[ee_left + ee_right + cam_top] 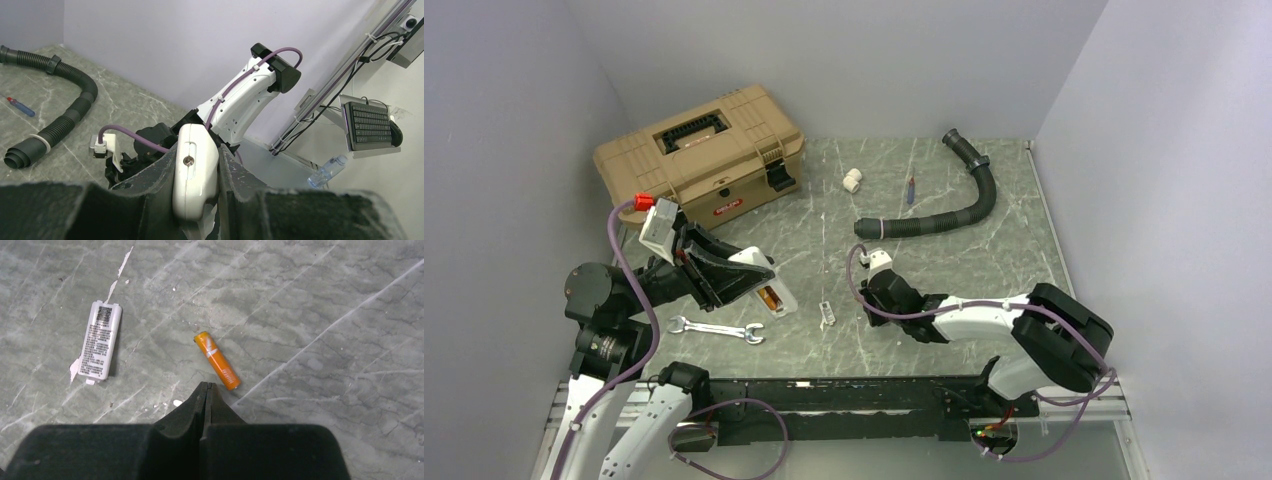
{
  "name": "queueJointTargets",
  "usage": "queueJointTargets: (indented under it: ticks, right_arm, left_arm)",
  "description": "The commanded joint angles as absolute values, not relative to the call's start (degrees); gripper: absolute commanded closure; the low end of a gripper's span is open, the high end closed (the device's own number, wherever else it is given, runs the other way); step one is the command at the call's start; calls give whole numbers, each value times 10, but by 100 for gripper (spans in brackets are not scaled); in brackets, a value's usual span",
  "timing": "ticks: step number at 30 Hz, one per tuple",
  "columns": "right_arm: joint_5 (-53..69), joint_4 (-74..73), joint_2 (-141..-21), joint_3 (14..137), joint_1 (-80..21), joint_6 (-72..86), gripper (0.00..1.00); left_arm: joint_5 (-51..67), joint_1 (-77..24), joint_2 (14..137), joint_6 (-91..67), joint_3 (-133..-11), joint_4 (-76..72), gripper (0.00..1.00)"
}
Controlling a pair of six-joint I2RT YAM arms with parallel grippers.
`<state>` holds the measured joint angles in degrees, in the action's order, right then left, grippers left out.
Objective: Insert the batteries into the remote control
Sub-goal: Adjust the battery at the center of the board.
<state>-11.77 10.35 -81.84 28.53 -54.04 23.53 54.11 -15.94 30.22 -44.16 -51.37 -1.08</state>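
Note:
My left gripper [746,276] is shut on the white remote control [776,290] and holds it tilted above the table. One orange battery [770,298] sits in the remote's open recess. In the left wrist view the remote [195,170] stands end-on between the fingers of my left gripper [196,175]. My right gripper [205,385] is shut and empty, low over the table. A loose orange battery [217,360] lies just past its tips. The white battery cover [100,340] lies to the left of it, and also shows in the top view [827,314].
A tan toolbox [699,150] stands at the back left. A silver wrench [716,329] lies below the left gripper. A black corrugated hose [944,215], a white pipe fitting [852,180] and a red-and-blue stick [911,189] lie at the back.

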Motion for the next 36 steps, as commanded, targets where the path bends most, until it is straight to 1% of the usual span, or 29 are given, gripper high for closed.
queueJointTargets:
  ticks: [1, 24, 29, 36]
  right_arm:
    - [-137, 86, -835, 304, -541, 221, 100]
    - [-160, 69, -817, 303, -538, 216, 100]
    - [-176, 63, -827, 307, -537, 216, 100]
    - [-191, 54, -853, 322, -532, 205, 100]
  left_arm:
    - [536, -157, 307, -427, -538, -16, 100]
    - [533, -157, 306, -415, -536, -3, 100]
    - [535, -157, 308, -421, -532, -13, 100]
    - [530, -157, 305, -404, -545, 20, 100]
